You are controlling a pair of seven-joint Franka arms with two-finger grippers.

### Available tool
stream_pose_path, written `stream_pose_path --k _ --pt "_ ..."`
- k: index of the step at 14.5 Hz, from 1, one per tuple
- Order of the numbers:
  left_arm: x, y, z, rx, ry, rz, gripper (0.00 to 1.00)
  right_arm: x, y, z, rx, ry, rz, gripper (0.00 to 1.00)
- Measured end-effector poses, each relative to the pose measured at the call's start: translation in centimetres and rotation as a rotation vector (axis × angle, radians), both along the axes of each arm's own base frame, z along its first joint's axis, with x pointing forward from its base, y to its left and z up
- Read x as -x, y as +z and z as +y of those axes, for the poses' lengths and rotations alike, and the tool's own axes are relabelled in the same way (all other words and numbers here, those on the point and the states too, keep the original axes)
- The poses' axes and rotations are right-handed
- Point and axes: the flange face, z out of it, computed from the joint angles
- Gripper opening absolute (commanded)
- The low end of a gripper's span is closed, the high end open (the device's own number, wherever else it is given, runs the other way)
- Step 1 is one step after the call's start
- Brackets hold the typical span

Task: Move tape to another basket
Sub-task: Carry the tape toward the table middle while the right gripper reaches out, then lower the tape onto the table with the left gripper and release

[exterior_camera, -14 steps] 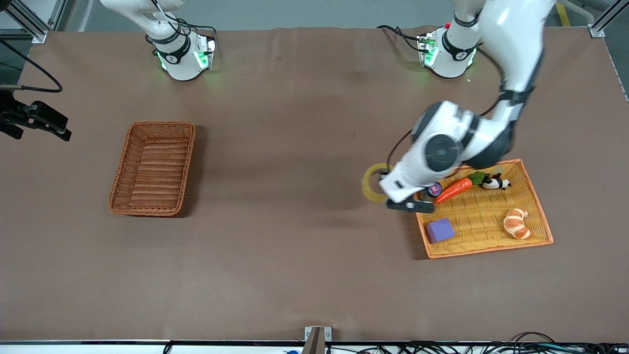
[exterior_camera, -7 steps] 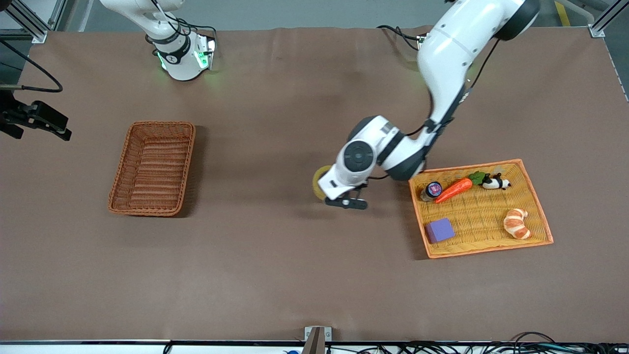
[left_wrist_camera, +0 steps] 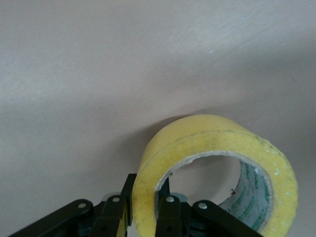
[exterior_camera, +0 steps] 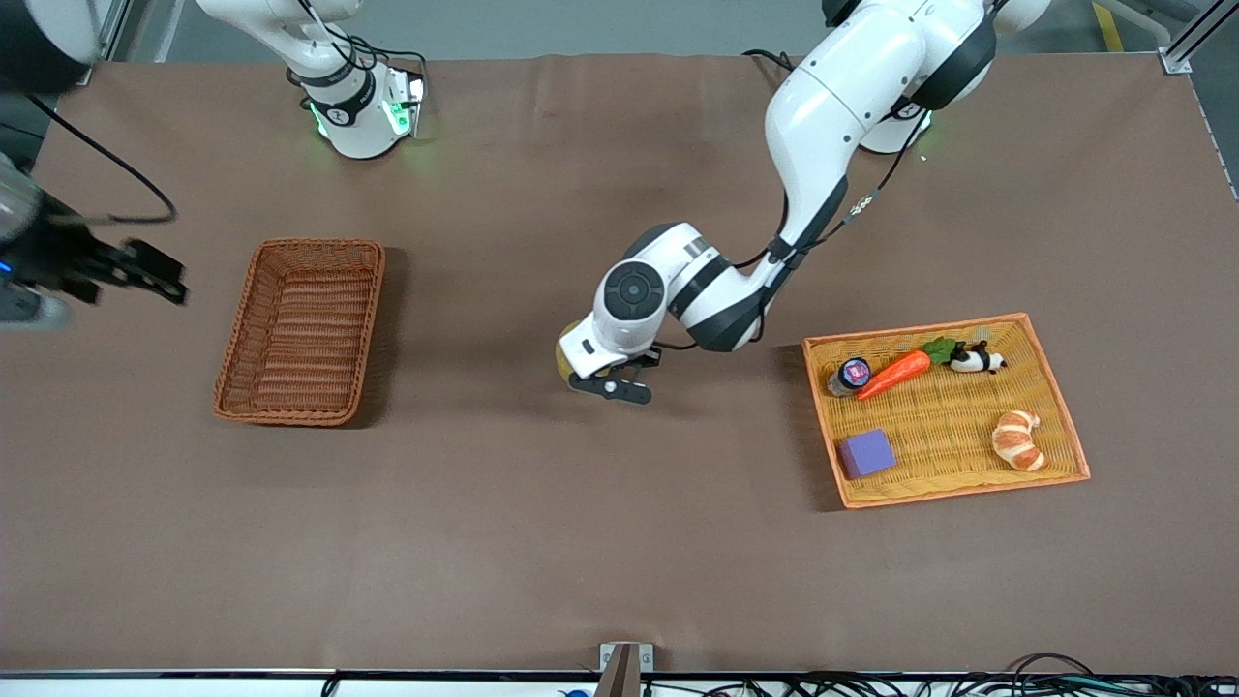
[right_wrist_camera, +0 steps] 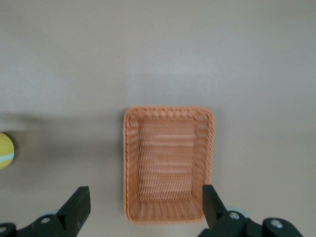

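Since half a second ago the left gripper [exterior_camera: 610, 378] has carried the tape [exterior_camera: 564, 355] farther from the yellow-orange tray [exterior_camera: 1060, 405] toward the right arm's end of the table, and it now hangs over bare cloth between the tray and the basket [exterior_camera: 300, 331]. In the left wrist view its fingers [left_wrist_camera: 170, 210] are clamped on the wall of the tape [left_wrist_camera: 217, 173], one inside the ring and one outside, with the roll standing on edge in the air. The right gripper [exterior_camera: 145, 271] has also shifted in from the table's edge and hovers beside the basket at the right arm's end; in the right wrist view its fingers [right_wrist_camera: 76, 207] are spread wide with the basket [right_wrist_camera: 169, 163] between them below, its inside bare. The table [exterior_camera: 542, 523] is covered by a brown cloth. The tray holds a purple block [exterior_camera: 866, 453], a croissant [exterior_camera: 1018, 440], a carrot [exterior_camera: 895, 373], a small panda figure [exterior_camera: 976, 360] and a small jar [exterior_camera: 852, 375], all unmoved. Cables [exterior_camera: 871, 685] run along the table's near edge.
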Motion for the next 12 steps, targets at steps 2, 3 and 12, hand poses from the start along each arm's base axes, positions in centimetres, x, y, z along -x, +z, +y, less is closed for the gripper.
stream_pose_path --k 2,3,12 --pt "0.0 -1.0 -1.0 0.000 -0.008 -0.048 0.17 -0.5 -5.1 4.3 0.000 0.068 0.028 1.00" --pt "0.2 -1.7 -1.3 -0.002 -0.014 -0.064 0.29 -0.6 -7.4 6.5 0.001 0.100 0.047 1.00" --pt "-2.4 5.2 -0.6 0.033 -0.041 -0.141 1.00 -1.5 -17.8 15.6 -0.030 0.171 0.059 1.00"
